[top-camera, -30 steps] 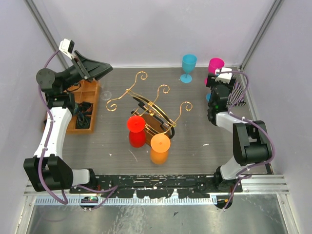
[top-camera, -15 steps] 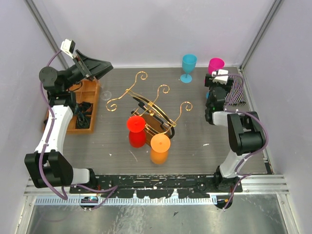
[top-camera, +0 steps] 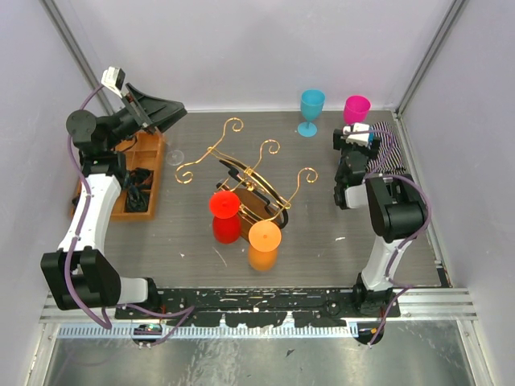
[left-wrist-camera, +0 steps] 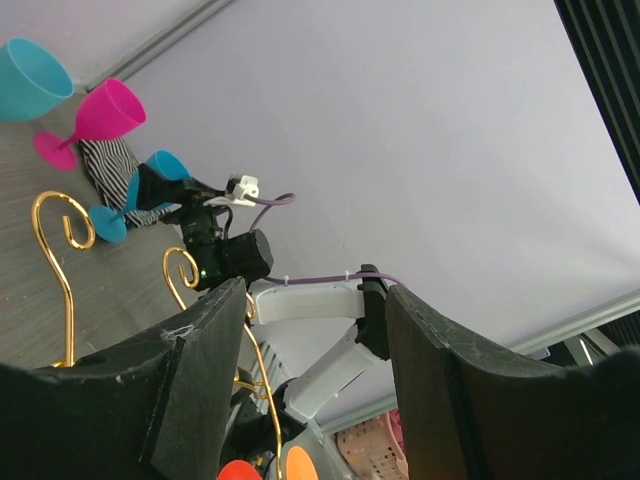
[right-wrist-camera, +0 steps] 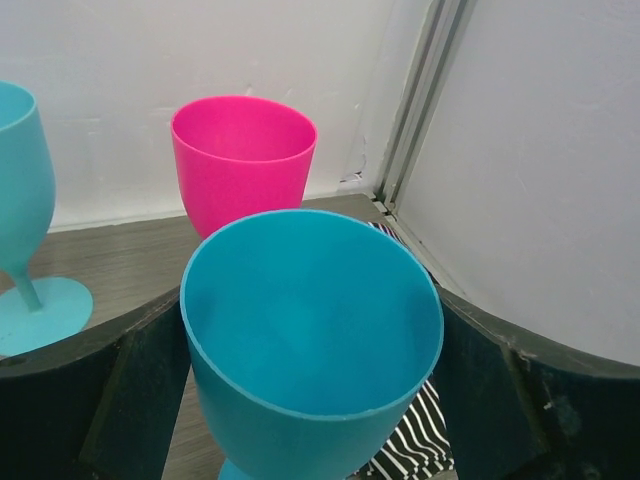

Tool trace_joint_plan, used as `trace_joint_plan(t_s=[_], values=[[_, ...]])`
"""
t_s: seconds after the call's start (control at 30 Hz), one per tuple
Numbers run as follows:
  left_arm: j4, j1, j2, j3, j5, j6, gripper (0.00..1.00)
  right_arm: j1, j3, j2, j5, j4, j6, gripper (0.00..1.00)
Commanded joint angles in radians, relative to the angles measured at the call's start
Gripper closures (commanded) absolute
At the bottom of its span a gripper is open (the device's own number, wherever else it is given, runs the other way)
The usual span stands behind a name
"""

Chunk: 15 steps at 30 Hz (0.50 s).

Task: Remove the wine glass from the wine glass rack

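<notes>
The gold wire wine glass rack (top-camera: 249,173) stands mid-table on its dark base; its scrolls also show in the left wrist view (left-wrist-camera: 52,222). A red wine glass (top-camera: 224,205) and an orange wine glass (top-camera: 265,236) hang on its near side. My right gripper (top-camera: 355,141) (right-wrist-camera: 310,400) is at the back right, opening around a teal wine glass (right-wrist-camera: 310,330), which shows tilted in the left wrist view (left-wrist-camera: 158,182). My left gripper (top-camera: 159,112) (left-wrist-camera: 315,300) is open and empty, raised at the back left, apart from the rack.
A second teal glass (top-camera: 311,108) and a pink glass (top-camera: 356,108) (right-wrist-camera: 243,160) stand at the back wall. A striped cloth (top-camera: 388,149) lies under the right gripper. An orange compartment tray (top-camera: 143,173) sits at the left. Walls close in on both sides.
The right arm has folded in, its elbow moving back and left, with the gripper opening around the teal glass. The left arm has shifted only slightly.
</notes>
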Motion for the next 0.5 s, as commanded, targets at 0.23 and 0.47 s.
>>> trace_joint_plan(t_s=[0.23, 0.47], values=[[-0.035, 0.001, -0.006, 0.006, 0.003, 0.036, 0.36, 0.047, 0.017, 0.047, 0.113, 0.265, -0.106, 0.0], [-0.066, 0.001, -0.029, -0.001, 0.006, 0.057, 0.36, 0.096, 0.034, -0.073, 0.119, 0.308, -0.234, 0.0]])
